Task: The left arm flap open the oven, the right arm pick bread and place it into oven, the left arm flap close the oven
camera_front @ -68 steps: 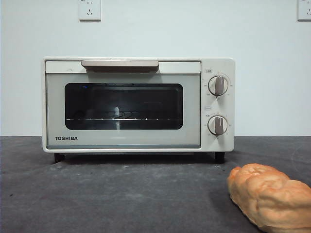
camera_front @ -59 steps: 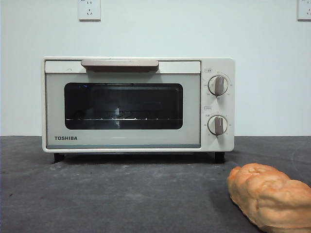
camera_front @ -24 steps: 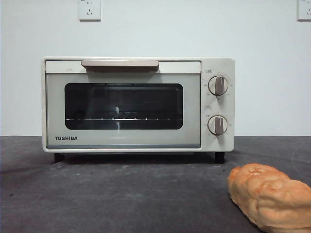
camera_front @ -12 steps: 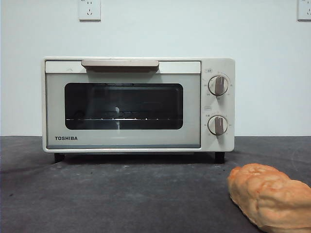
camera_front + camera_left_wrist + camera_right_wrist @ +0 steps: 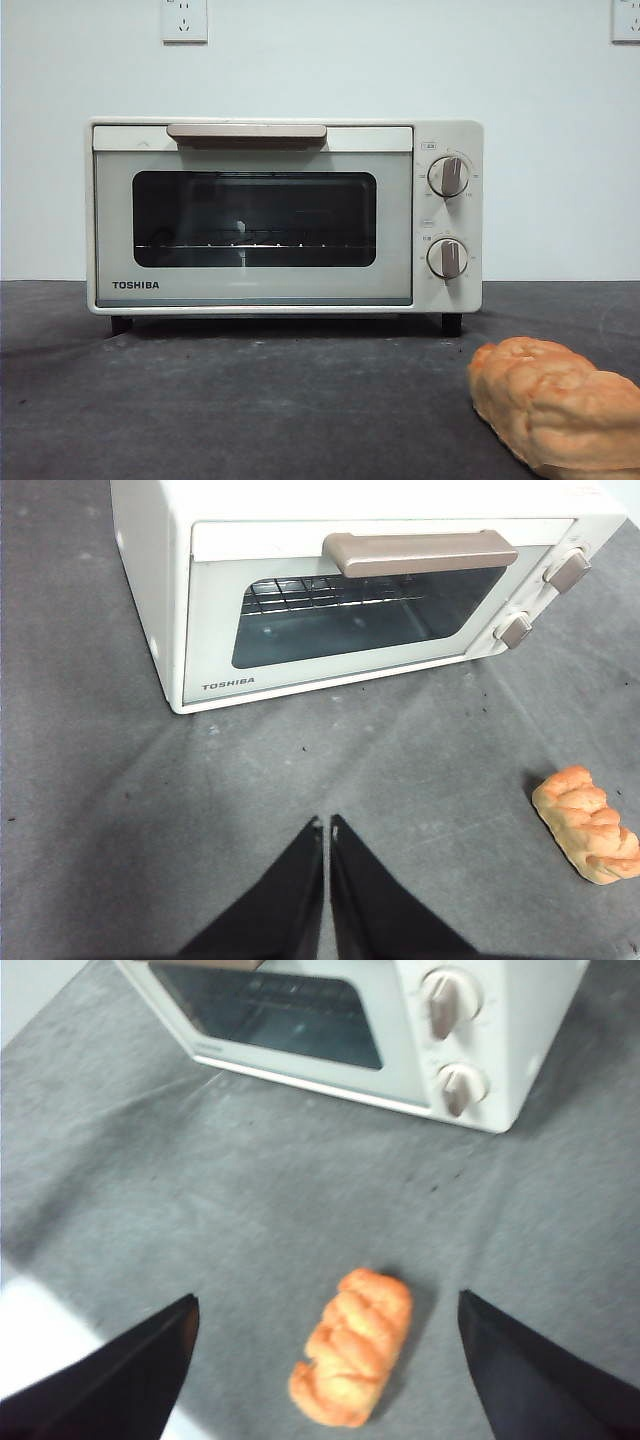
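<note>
The oven stands on the dark counter with its door shut; through the glass only the wire rack shows inside. The bread lies on the counter in front of the oven, toward its knob side, well apart from it. The left pincer is clenched, jaws together, above bare counter before the door. The right pincer is released, jaws spread wide above the bread, not touching it. Oven and bread lie as in the earlier frames.
</note>
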Action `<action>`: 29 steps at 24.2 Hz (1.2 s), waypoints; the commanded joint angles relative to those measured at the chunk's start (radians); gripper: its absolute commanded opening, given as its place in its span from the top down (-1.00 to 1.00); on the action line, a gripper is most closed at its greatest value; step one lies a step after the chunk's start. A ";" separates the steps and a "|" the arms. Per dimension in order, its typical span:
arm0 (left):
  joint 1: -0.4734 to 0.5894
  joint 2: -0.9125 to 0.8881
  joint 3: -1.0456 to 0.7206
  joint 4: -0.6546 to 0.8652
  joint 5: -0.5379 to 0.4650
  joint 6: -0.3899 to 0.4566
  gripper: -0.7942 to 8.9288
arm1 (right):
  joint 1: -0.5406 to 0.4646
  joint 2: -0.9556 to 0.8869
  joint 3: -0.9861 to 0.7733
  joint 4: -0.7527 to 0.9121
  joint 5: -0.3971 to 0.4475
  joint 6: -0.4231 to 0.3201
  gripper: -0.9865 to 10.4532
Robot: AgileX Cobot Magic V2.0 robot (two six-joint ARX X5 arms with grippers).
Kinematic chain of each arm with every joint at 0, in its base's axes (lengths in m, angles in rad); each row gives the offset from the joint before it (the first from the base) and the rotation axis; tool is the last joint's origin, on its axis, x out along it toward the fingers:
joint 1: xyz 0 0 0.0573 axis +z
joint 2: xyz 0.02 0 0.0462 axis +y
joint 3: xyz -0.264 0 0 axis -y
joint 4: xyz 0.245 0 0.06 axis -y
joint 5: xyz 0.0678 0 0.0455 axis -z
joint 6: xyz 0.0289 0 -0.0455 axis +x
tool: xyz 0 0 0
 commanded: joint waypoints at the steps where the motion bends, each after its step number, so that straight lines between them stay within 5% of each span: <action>1: -0.003 0.004 0.019 0.007 0.004 0.012 0.80 | 0.035 0.031 0.000 0.004 0.000 0.063 0.10; 6: -0.003 0.004 0.019 0.007 0.004 0.013 0.80 | 0.127 0.058 -0.080 0.048 0.084 0.122 0.10; 15: -0.003 0.004 0.019 0.007 0.004 0.013 0.80 | 0.356 0.073 -0.314 0.310 0.254 0.344 0.10; 23: -0.003 0.005 0.019 0.006 0.004 0.013 0.80 | 0.579 0.247 -0.381 0.472 0.536 0.449 0.10; 29: -0.003 0.004 0.019 0.006 0.004 0.013 0.80 | 0.633 0.451 -0.381 0.583 0.602 0.456 0.09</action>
